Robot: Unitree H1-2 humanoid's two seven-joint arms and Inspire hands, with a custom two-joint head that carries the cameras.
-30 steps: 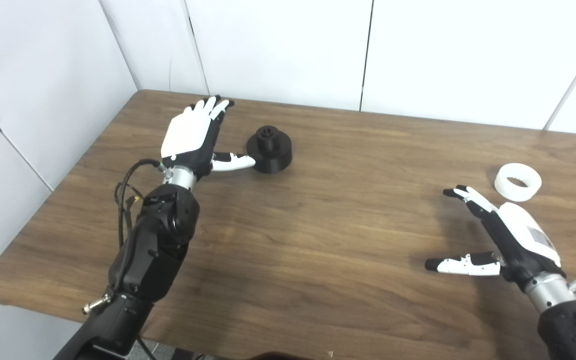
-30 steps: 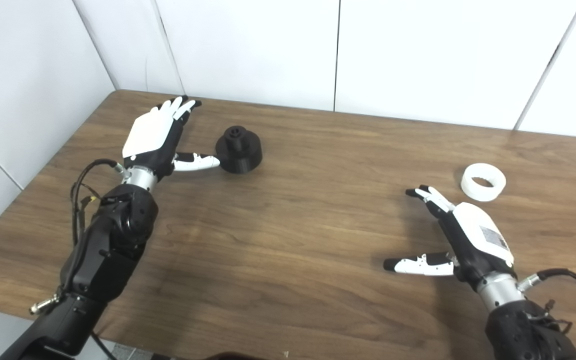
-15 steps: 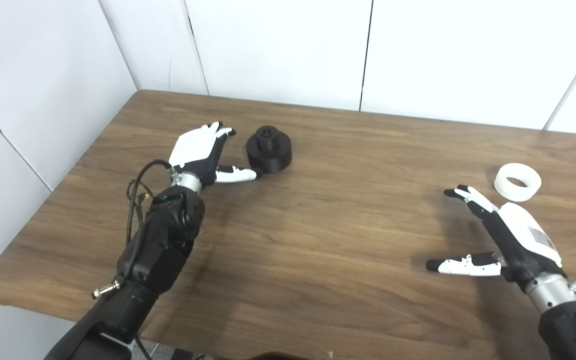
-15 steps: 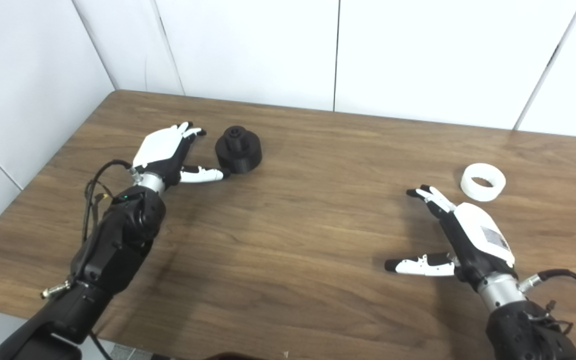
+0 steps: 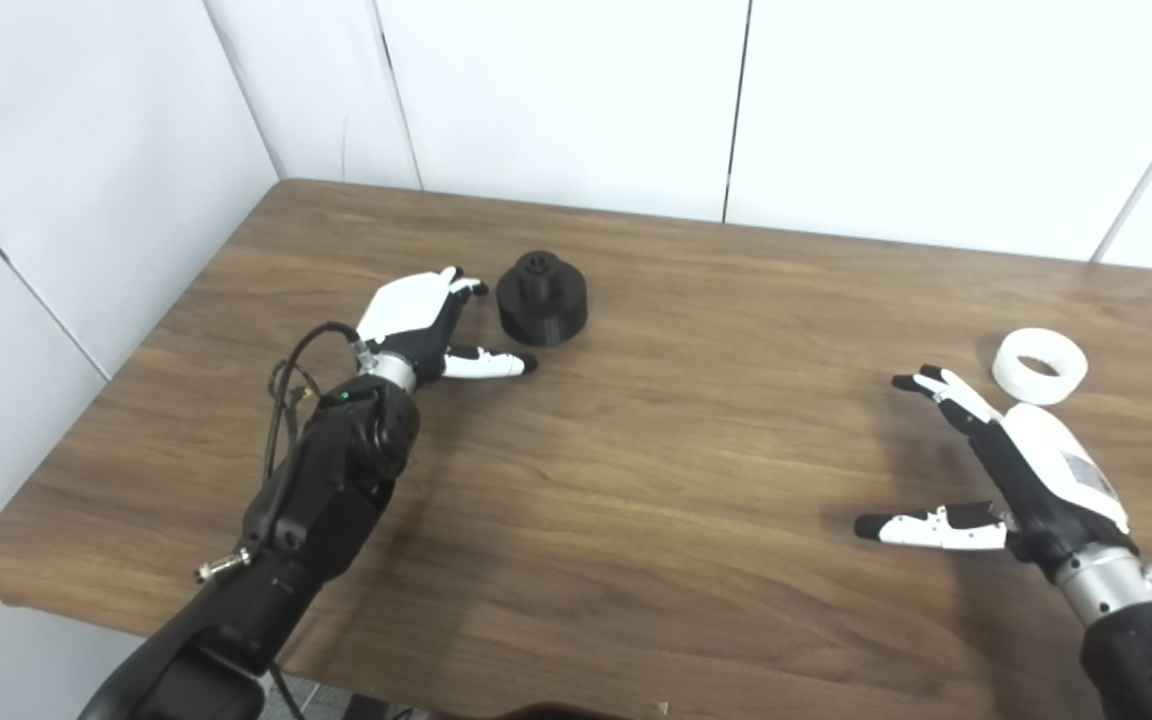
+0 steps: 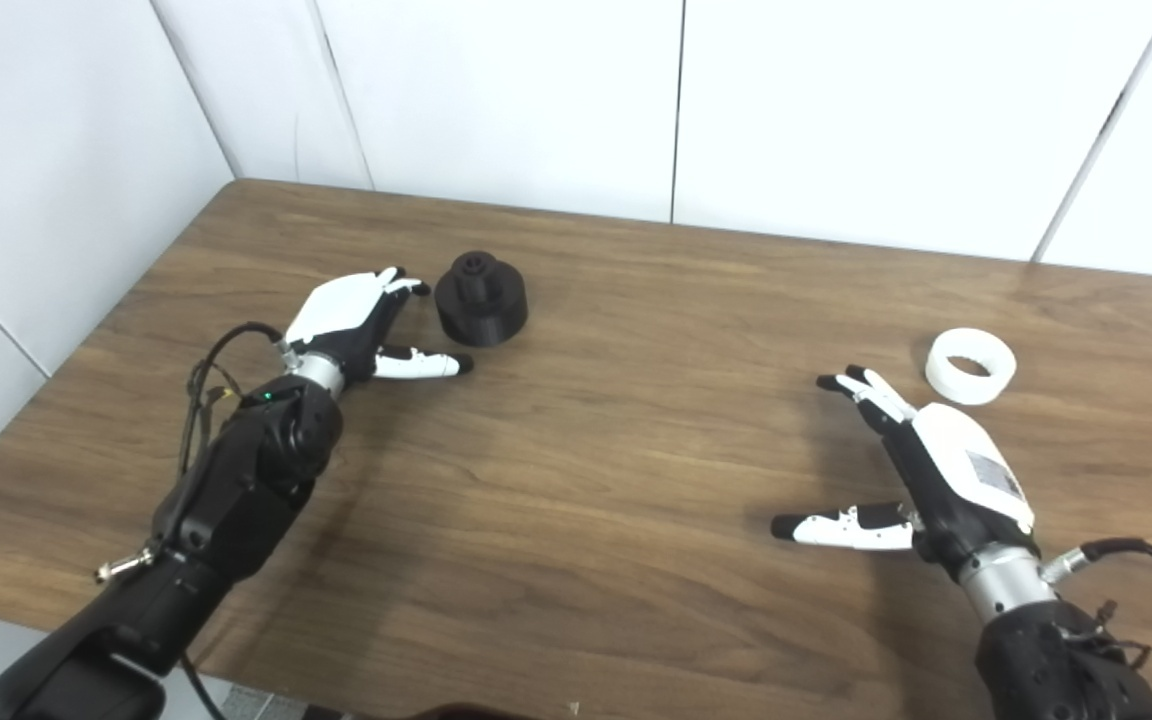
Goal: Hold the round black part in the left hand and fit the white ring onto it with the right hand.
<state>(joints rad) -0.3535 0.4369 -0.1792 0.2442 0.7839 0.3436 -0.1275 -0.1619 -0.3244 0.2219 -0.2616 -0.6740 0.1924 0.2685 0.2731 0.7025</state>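
Black plastic, stepped like a pulley, the round black part (image 5: 542, 298) stands left of centre on the wooden table (image 5: 696, 450); the left hand (image 5: 414, 322) lies just beside it, fingers spread, gripping nothing (a careless thumb could shove it away). In the right eye view, the white ring (image 6: 971, 352) rests far right, apart from the open, empty right hand (image 6: 921, 475).
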